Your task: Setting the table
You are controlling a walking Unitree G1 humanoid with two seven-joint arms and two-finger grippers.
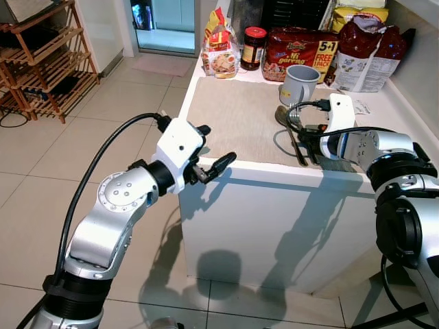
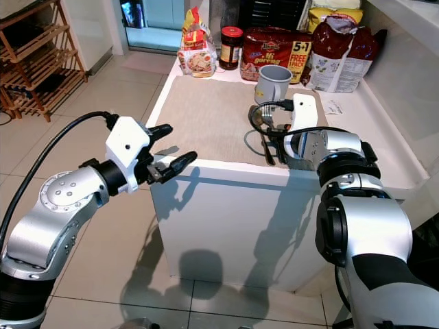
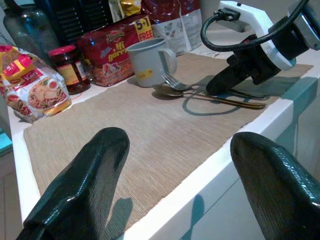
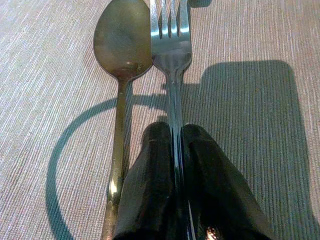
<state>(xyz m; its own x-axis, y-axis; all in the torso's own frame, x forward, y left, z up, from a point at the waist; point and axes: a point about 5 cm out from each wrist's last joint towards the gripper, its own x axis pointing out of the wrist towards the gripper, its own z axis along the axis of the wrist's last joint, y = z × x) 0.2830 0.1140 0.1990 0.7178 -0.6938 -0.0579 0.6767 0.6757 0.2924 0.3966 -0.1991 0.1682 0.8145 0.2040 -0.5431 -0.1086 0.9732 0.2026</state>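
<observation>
Two arms work at a white counter point(image 1: 260, 226) whose top carries a beige placemat point(image 1: 233, 116); behind the mat stands a row of groceries, among them a red noodle multipack point(image 1: 296, 46), a packet of instant noodles point(image 1: 219, 56), a dark jar with a red lid point(image 1: 254, 48) and a large red-and-white bag point(image 1: 367, 58); a wooden rack point(image 1: 41, 58) stands on the tiled floor off to the left. On the mat's far right part sits a grey mug point(image 1: 299, 83), and in front of it a spoon point(image 4: 120, 60) and a fork point(image 4: 171, 45) lie side by side, touching or nearly so, heads toward the mug and handles toward the counter's front edge. The right gripper point(image 4: 176, 150) rests low on the mat with its fingers pinched tight on the fork's handle, the spoon's handle lying just beside them; the left gripper point(image 1: 214, 164) hangs off the counter's front left corner, fingers spread and holding nothing. The step in hand looks like the laying of the fork beside the spoon, and the fork seems already flat on the mat; the next move probably calls for parting the right fingers gently and lifting straight up and back, so that neither utensil is nudged out of line and the mug is not bumped.
</observation>
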